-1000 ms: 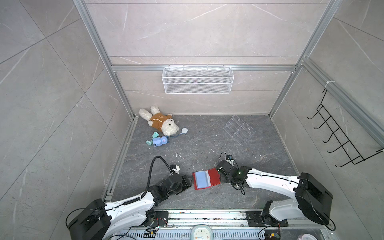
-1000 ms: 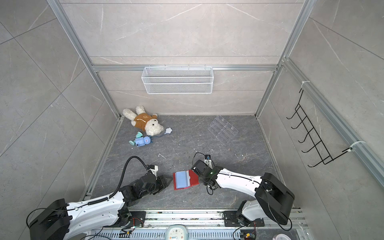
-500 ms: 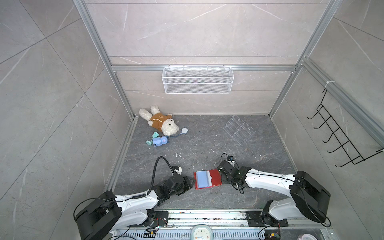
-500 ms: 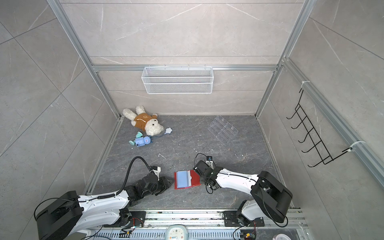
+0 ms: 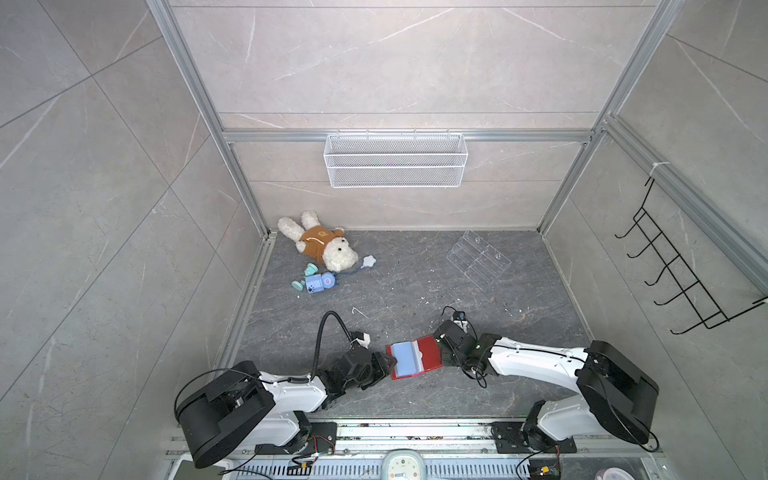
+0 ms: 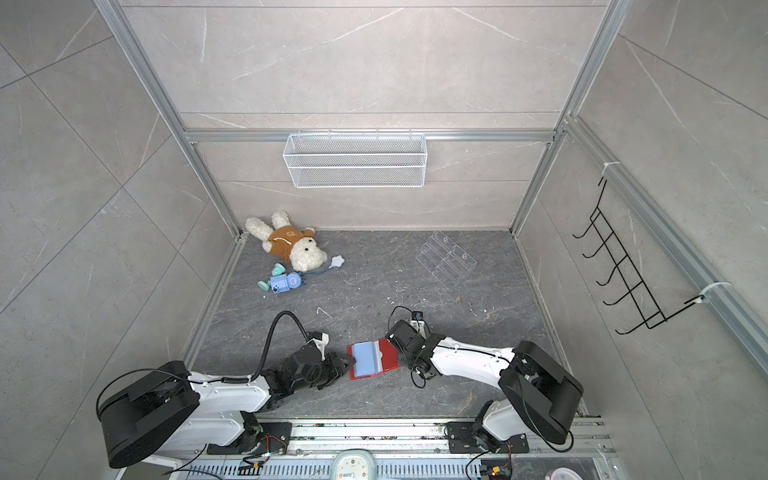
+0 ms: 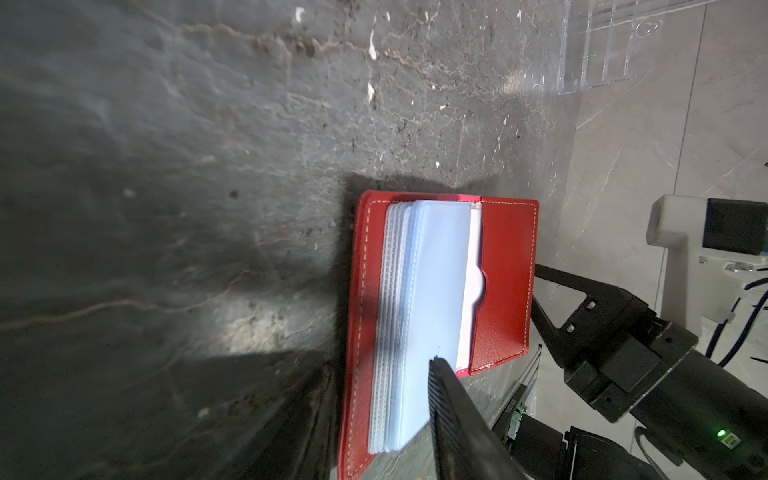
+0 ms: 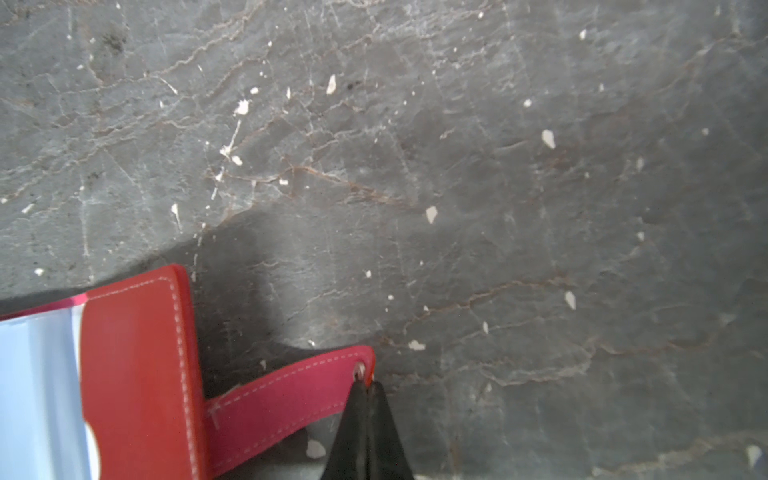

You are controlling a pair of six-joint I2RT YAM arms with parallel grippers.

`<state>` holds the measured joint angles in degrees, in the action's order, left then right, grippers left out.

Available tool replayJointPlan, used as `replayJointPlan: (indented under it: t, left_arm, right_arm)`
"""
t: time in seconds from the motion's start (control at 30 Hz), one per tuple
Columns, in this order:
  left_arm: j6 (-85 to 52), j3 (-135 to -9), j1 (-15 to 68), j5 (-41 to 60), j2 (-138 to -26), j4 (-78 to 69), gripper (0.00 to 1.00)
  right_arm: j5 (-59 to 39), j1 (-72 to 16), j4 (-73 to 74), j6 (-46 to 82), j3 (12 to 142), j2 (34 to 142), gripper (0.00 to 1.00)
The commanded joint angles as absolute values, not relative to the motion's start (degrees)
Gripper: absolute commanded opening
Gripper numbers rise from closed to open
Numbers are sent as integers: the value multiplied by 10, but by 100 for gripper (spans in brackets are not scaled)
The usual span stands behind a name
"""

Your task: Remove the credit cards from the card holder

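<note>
Right gripper [image 8: 365,386] pinches the strap [image 8: 282,399] of the open card holder [image 5: 428,353], which lies on the grey floor [image 5: 415,282]. Left gripper [image 5: 390,363] has its jaws apart, straddling the holder's blue sleeves [image 7: 428,291]. A white credit card [image 7: 471,299] sits pocketed.

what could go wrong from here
The left end effector reaches over the pale blue plastic sleeves of the red leather card holder; closing may pinch sleeves and miss the white card in the cover pocket.
The shut right end effector holds only the tip of the pink strap tab; it may slip and the holder slide.
</note>
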<state>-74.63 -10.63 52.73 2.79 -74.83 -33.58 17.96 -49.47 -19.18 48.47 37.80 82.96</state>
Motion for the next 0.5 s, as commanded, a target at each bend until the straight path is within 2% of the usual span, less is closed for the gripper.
replayJointPlan:
  t: [0.0, 0.27, 0.47]
  left_arm:
    - [-744, -106, 526, 33, -761, -372, 35]
    - [-732, -94, 526, 11, -707, -364, 18]
    - [-719, -103, 526, 21, -713, -365, 9]
  right_arm:
    - [164, -493, -194, 486, 367, 844, 0]
    - [160, -493, -187, 483, 361, 840, 0]
    - [149, -493, -174, 479, 359, 839, 0]
